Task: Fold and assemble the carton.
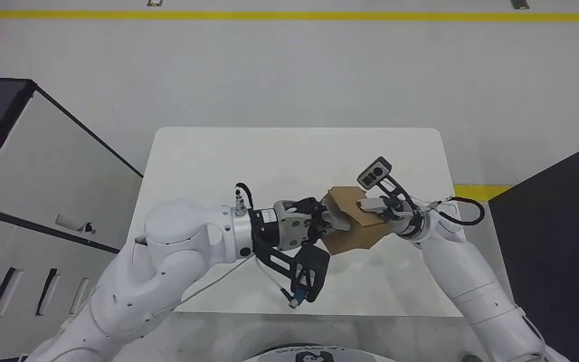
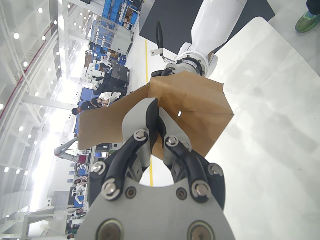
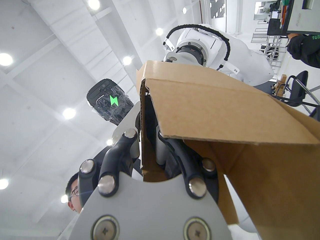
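Note:
A brown cardboard carton (image 1: 353,226) hangs partly folded above the white table (image 1: 271,163), held between both arms. My left gripper (image 1: 324,222) comes in from the left and is shut on one of its loose flaps; in the left wrist view the gripper (image 2: 157,116) pinches the flap's edge, with the carton (image 2: 195,96) spreading beyond it. My right gripper (image 1: 380,213) holds the opposite side. In the right wrist view the gripper (image 3: 147,136) is shut on a carton (image 3: 212,106) wall, the corrugated edge standing between its fingers.
A grey cabinet (image 1: 36,154) stands at the table's left and a dark panel (image 1: 543,226) at its right. A yellow floor line (image 1: 289,14) runs behind. The table's far half and its left part are bare.

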### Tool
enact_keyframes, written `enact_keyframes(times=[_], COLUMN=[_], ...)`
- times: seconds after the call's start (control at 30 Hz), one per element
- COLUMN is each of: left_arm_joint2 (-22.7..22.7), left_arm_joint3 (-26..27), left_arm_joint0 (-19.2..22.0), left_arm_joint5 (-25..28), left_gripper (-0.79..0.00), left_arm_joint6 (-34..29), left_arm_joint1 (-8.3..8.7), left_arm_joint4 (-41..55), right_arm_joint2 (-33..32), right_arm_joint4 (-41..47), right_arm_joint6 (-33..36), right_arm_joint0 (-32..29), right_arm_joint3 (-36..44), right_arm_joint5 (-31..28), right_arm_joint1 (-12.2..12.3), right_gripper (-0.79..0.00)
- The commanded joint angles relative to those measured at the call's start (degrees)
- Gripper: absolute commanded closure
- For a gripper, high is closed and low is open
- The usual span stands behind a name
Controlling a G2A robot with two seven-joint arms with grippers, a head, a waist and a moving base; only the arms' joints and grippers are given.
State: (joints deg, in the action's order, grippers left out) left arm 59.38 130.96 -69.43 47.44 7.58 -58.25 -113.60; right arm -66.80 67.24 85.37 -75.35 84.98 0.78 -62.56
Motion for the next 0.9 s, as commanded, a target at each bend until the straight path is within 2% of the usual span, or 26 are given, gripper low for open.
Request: enact_keyframes(times=[0.0,0.27,0.6,0.87], left_arm_joint2=[0.3,1.6,0.5,2.3], left_arm_joint3=[0.0,0.4,-0.7,-0.1], left_arm_joint0=[0.0,-0.4,-0.1,-0.4], left_arm_joint5=[0.0,0.1,-0.1,-0.1], left_gripper=[0.000,0.000,0.000,0.000], left_arm_joint6=[0.0,0.0,1.2,0.7], left_arm_joint1=[0.06,0.36,0.43,0.73], left_arm_joint4=[0.0,0.4,0.2,0.6], right_arm_joint2=[-0.1,-0.6,0.1,-0.4], right_arm_joint4=[0.0,0.0,-0.5,-0.4], right_arm_joint6=[0.0,0.0,-0.1,-0.2], right_arm_joint0=[0.0,0.0,0.2,0.1], right_arm_joint3=[-0.1,-0.6,-0.6,-1.0], right_arm_joint5=[0.0,-0.2,0.1,-0.1], right_arm_joint1=[-0.1,-0.3,-0.7,-0.9], right_gripper=[0.000,0.000,0.000,0.000])
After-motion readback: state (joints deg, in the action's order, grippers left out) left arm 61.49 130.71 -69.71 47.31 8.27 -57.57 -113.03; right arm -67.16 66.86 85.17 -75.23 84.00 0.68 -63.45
